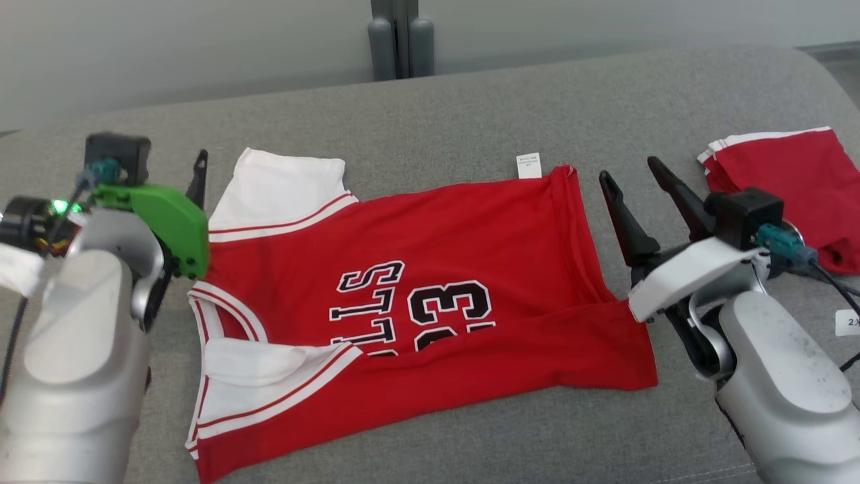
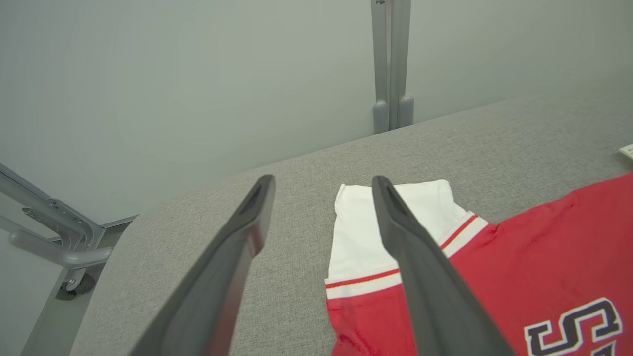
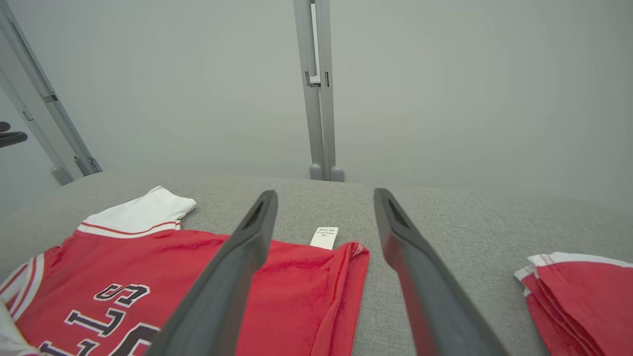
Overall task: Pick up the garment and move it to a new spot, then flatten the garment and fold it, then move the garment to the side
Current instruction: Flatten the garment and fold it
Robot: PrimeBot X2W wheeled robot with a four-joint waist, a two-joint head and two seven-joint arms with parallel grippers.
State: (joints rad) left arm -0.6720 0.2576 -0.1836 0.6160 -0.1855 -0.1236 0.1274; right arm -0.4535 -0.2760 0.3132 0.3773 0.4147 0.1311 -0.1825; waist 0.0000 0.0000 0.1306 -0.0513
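- On the grey bench [image 1: 470,101], a red jersey [image 1: 430,269] lies spread between the two hands
- Left hand [image 2: 322,180] hovers open beside its white sleeve [image 2: 366,237]
- Right hand [image 1: 629,169] stands open just beside the hem, gripping nothing
- Folded red garment [image 1: 793,195] lies at far right

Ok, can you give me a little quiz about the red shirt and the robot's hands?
1. True or false: the right gripper is holding the red jersey.
2. What colour is the jersey's sleeve? A white, B blue, C black.
3. Fill in: a second red garment lies folded on the robot's ____ side.
Key: 1 false, it and the left gripper are both open and hold nothing; 2 A; 3 right.
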